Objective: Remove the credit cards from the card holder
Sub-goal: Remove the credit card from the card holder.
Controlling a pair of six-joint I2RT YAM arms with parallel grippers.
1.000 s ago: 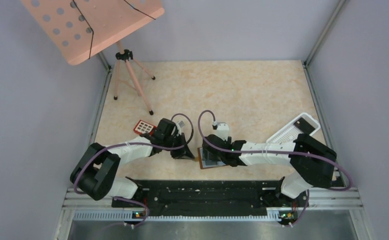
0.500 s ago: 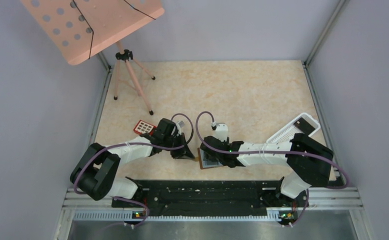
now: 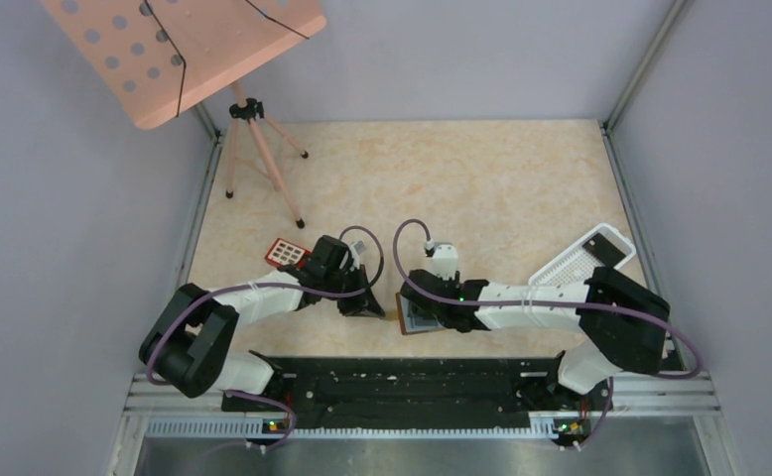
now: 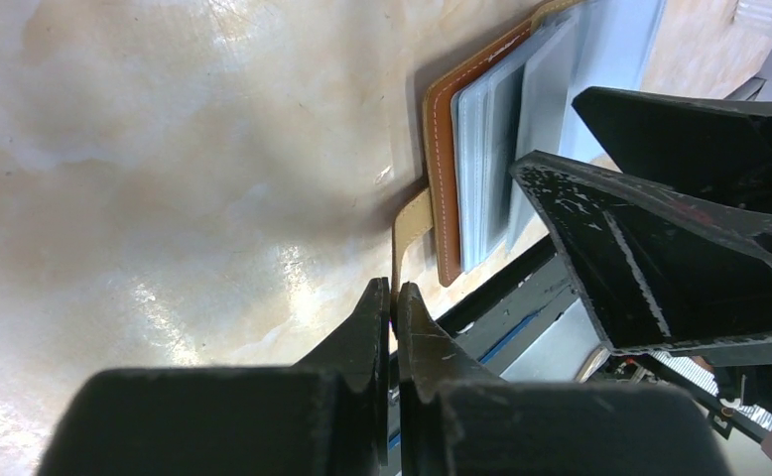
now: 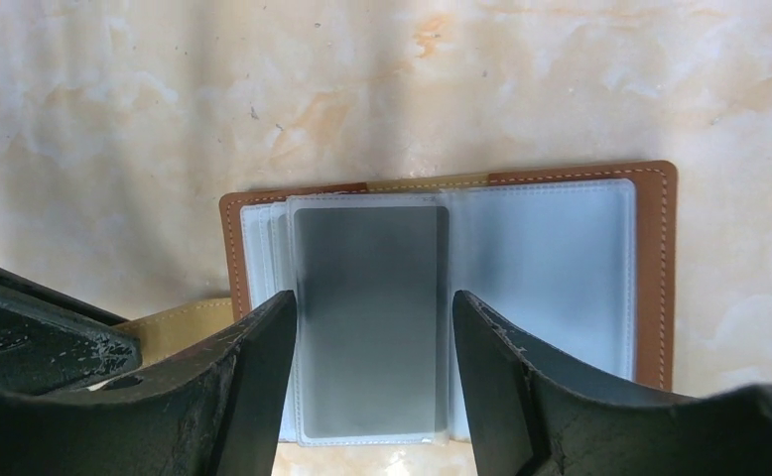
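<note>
- The brown card holder (image 5: 551, 268) lies open and flat on the marbled table (image 5: 521, 89), near the arms' bases.
- The right claw (image 5: 372, 342) is spread wide, with a finger on either side of the grey card (image 5: 370, 297) in its clear sleeve.
- The left claw (image 4: 393, 297) is pressed together, pinching the holder's tab (image 4: 412, 213).

We overlook the whole table (image 3: 481, 178) from high above its near edge. Both wrist cameras sit close to the card holder (image 5: 551, 268): right faces straight down onto it, left skims low beside it.
</note>
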